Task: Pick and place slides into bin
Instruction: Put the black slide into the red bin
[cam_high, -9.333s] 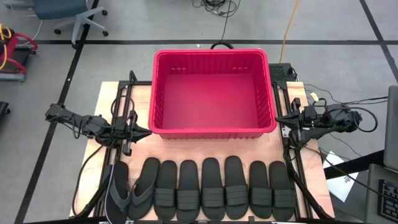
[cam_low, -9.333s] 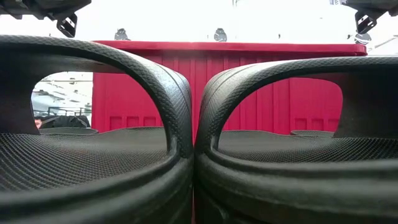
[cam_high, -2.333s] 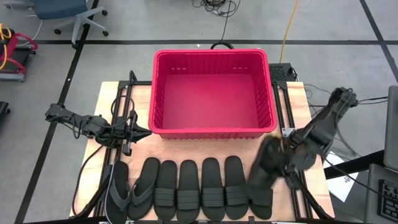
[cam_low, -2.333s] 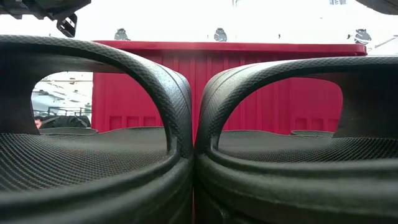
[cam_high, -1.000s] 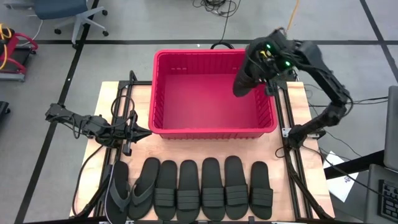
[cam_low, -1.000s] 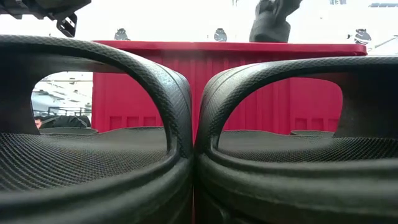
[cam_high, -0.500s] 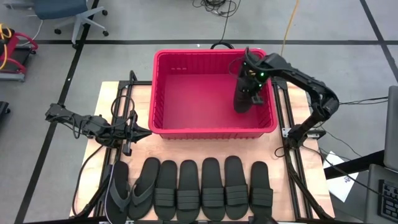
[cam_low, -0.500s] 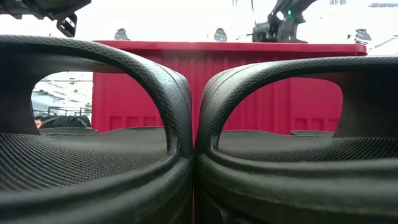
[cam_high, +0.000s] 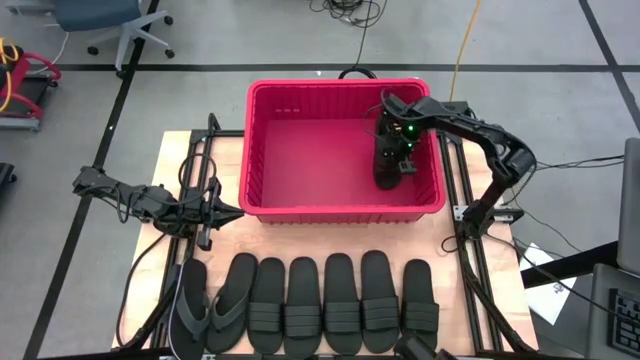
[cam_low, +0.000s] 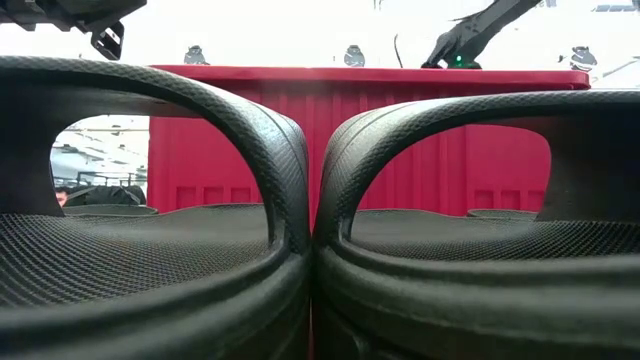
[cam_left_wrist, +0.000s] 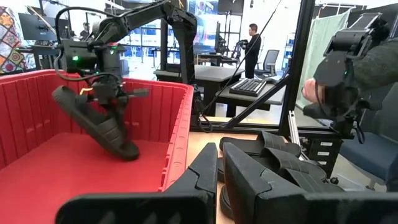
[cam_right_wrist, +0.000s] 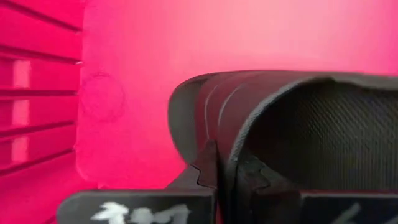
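My right gripper (cam_high: 393, 150) is inside the red bin (cam_high: 340, 84), near its right wall, shut on a black band-strap slide (cam_high: 388, 172). The left wrist view shows that slide (cam_left_wrist: 93, 121) tilted, one end low over the bin floor. Several more slides (cam_high: 320, 305) lie side by side, soles down, along the table's near edge, with two thong flip-flops (cam_high: 205, 305) at the left end. My left gripper (cam_high: 232, 211) waits shut at the table's left, level with the bin's near wall. My right gripper pinches the band strap's edge (cam_right_wrist: 225, 152) between its two fingers, one finger under the strap and one outside it. The fingers come steeply from above. The slide hangs tilted below them, its lower end (cam_left_wrist: 127, 151) at the bin floor; whether it touches, I cannot tell.
The bin takes up the table's far middle; the rest of its floor (cam_high: 310, 160) is bare. Two slides (cam_low: 200, 150) fill the low view. Black rails (cam_high: 462, 200) run along both table sides. People (cam_left_wrist: 252, 40) stand beyond the table.
My right gripper has come down from above the bin's far right corner into the bin, a little toward the table's near edge, tipping more steeply downward. The slide has gone down with it, below the rim, still held.
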